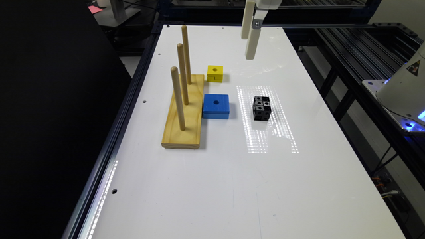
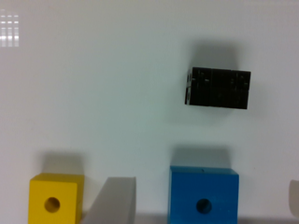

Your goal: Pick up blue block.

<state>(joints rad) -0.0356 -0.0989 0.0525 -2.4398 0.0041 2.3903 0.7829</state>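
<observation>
White bench (image 1: 212, 186) bearing four items. Blue block (image 1: 216, 106), flat and square with a round hole through its top, lying just beside the long edge of a wooden peg base (image 1: 184, 114), on that base's side toward the exterior view's right. Three upright wooden pegs (image 1: 182, 73) rising in a row from the base. Yellow cube (image 1: 215, 73), smaller and also holed, farther from the camera than the blue block and apart from it. Black cube with holes (image 1: 261, 107) to the exterior view's right of the blue block, well clear of it, amid a patch of reflected light. Gripper (image 1: 249, 39) hanging in the air high above the bench, touching nothing, nearer the camera than the yellow cube. In the wrist view: fingers (image 2: 112, 200) spread wide and empty, blue block (image 2: 203, 196) between them, yellow cube (image 2: 56, 198) outside one finger, black cube (image 2: 218, 87) apart on the bare bench.
</observation>
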